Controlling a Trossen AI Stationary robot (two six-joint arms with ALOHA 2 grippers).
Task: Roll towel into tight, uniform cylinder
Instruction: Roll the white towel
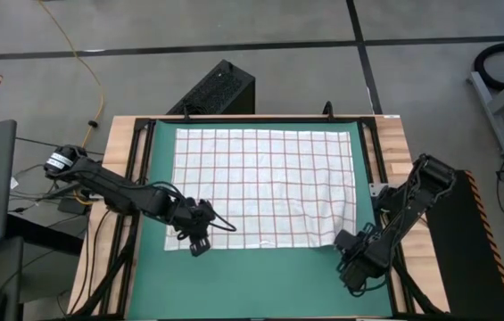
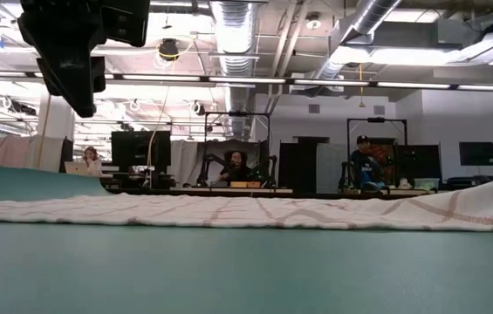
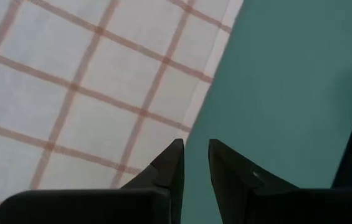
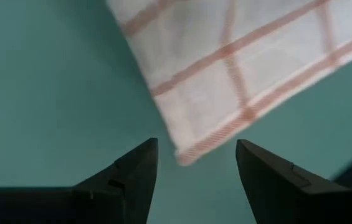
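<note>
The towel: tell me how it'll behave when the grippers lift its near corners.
The towel is probably floppy: it lies flat with soft wrinkles. It likely sags between grip points, being thin. It may slide on the smooth green mat.

Both arms are dark, jointed and matte black, the left pincer (image 1: 200, 239) trailing thin black cables near its wrist, the right pincer (image 1: 356, 259) blocky, each ending in two tapered, wedge-shaped black fingers (image 4: 132, 177).
</note>
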